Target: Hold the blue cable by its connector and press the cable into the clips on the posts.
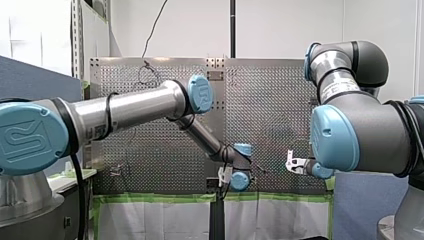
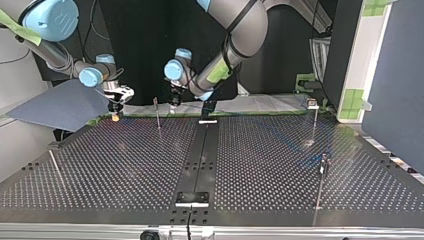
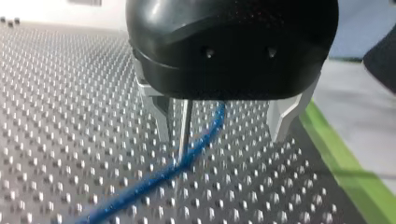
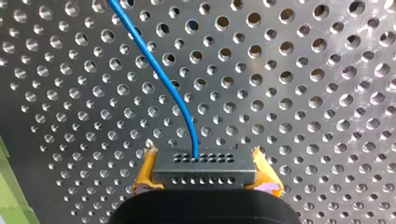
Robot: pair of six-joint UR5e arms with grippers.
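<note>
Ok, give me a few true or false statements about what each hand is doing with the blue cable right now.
1. The right hand grips the connector between yellow pads. True.
2. The left hand is shut on the blue cable. False: its fingers stand apart, with the cable and a thin post between them.
3. The cable leaves the connector and runs across the perforated table. True.
4. Both hands hold the connector. False: only the right hand does.
</note>
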